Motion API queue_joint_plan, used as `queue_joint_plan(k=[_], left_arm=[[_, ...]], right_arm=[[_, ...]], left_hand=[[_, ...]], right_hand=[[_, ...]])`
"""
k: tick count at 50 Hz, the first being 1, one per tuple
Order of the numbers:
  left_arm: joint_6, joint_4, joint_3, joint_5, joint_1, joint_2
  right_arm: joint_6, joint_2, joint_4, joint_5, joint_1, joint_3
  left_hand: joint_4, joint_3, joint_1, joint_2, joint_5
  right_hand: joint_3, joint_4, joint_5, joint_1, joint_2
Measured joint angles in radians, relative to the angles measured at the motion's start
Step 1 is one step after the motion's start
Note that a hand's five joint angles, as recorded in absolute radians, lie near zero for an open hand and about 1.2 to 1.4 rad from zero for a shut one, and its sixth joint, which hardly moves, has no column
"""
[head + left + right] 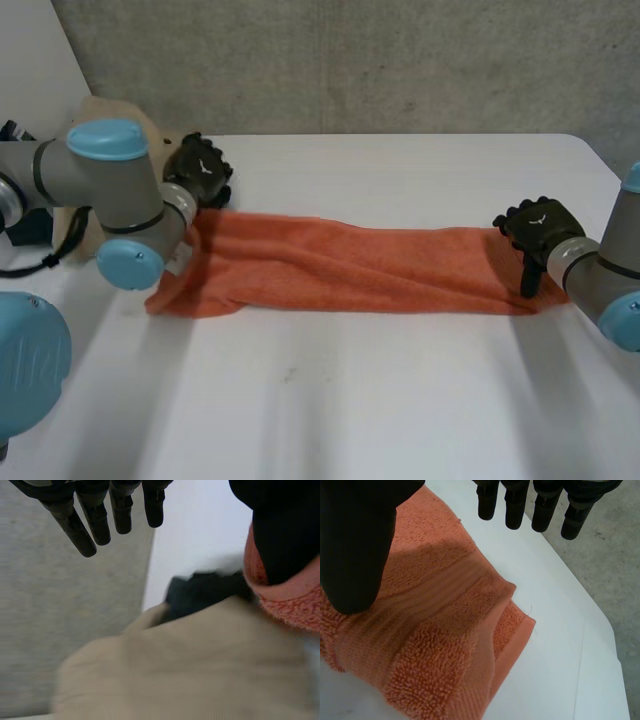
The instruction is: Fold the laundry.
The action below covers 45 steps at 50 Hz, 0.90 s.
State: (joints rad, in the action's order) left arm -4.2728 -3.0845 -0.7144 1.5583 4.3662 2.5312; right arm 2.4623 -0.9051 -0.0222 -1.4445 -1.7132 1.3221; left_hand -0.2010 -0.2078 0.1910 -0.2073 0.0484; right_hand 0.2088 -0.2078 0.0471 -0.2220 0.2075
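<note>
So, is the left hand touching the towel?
Touching. In the left wrist view the towel lies against the thumb of the left hand; its straight fingers are off it.

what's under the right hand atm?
The orange towel, its end doubled over, lies under the right hand at the thumb. The straight fingers reach out over bare white table. The thumb covers the spot beneath it, so contact there cannot be seen.

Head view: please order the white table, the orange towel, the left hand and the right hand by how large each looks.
1. white table
2. orange towel
3. left hand and right hand: these look about alike, so I do not rank them.
</note>
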Motion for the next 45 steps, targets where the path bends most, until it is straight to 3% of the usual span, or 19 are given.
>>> queue_joint_plan(k=[3, 7, 11, 18, 26, 32, 36, 38, 39, 41, 45], left_arm=[[-0.047, -0.029, 0.007, -0.009, 0.003, 0.008], [0.0, -0.018, -0.011, -0.043, -0.009, -0.006], [0.141, 0.022, -0.044, -0.102, -0.026, -0.038], [0.282, 0.086, -0.06, -0.119, -0.026, -0.067], [0.382, 0.208, -0.074, -0.087, -0.02, -0.094], [0.384, 0.239, -0.079, 0.044, -0.017, -0.081], [0.379, 0.25, -0.079, 0.144, -0.021, -0.062], [0.378, 0.256, -0.078, 0.169, -0.024, -0.053], [0.377, 0.26, -0.078, 0.177, -0.026, -0.05], [0.377, 0.27, -0.078, 0.178, -0.029, -0.05], [0.382, 0.286, -0.082, 0.156, -0.035, -0.077]], right_arm=[[-0.001, -0.001, 0.002, 0.0, -0.007, 0.001], [-0.001, -0.001, 0.005, 0.0, -0.01, 0.002], [-0.002, -0.002, 0.007, 0.001, -0.01, 0.002], [0.0, -0.002, 0.009, 0.002, -0.006, 0.003], [0.006, -0.006, 0.025, 0.01, 0.004, -0.003], [0.011, -0.013, 0.037, 0.021, 0.009, -0.007], [0.012, -0.019, 0.041, 0.024, 0.009, -0.008], [0.012, -0.021, 0.042, 0.025, 0.008, -0.009], [0.012, -0.022, 0.042, 0.025, 0.008, -0.01], [0.012, -0.025, 0.042, 0.025, 0.008, -0.013], [0.012, -0.03, 0.042, 0.024, 0.008, -0.025]], left_hand=[[0.0, 0.0, 0.0, 0.0, 0.0], [0.0, 0.0, 0.0, 0.0, 0.0], [0.0, 0.0, 0.0, 0.0, 0.0], [0.0, 0.0, 0.0, 0.0, 0.0], [0.0, 0.0, 0.0, 0.0, 0.0], [-0.002, -0.001, 0.003, 0.0, 0.0], [-0.192, -0.181, 0.228, -0.193, 0.17], [-0.402, -0.409, 0.467, -0.41, 0.378], [-0.629, -0.636, 0.725, -0.641, 0.6], [-0.901, -0.883, 0.97, -0.901, 0.871], [-0.993, -0.974, 0.978, -0.985, 0.934]], right_hand=[[0.0, 0.0, 0.0, 0.0, 0.0], [0.0, 0.0, 0.0, 0.0, 0.0], [0.0, 0.0, 0.0, 0.0, 0.0], [0.0, 0.0, 0.0, 0.0, 0.0], [0.0, 0.0, 0.0, 0.0, 0.0], [0.0, 0.0, 0.0, 0.0, 0.0], [0.0, 0.0, 0.0, 0.0, 0.0], [0.0, 0.0, 0.0, 0.0, 0.0], [0.0, 0.0, 0.0, 0.0, 0.0], [0.0, 0.0, 0.0, 0.0, 0.0], [0.0, 0.0, 0.0, 0.0, 0.0]])
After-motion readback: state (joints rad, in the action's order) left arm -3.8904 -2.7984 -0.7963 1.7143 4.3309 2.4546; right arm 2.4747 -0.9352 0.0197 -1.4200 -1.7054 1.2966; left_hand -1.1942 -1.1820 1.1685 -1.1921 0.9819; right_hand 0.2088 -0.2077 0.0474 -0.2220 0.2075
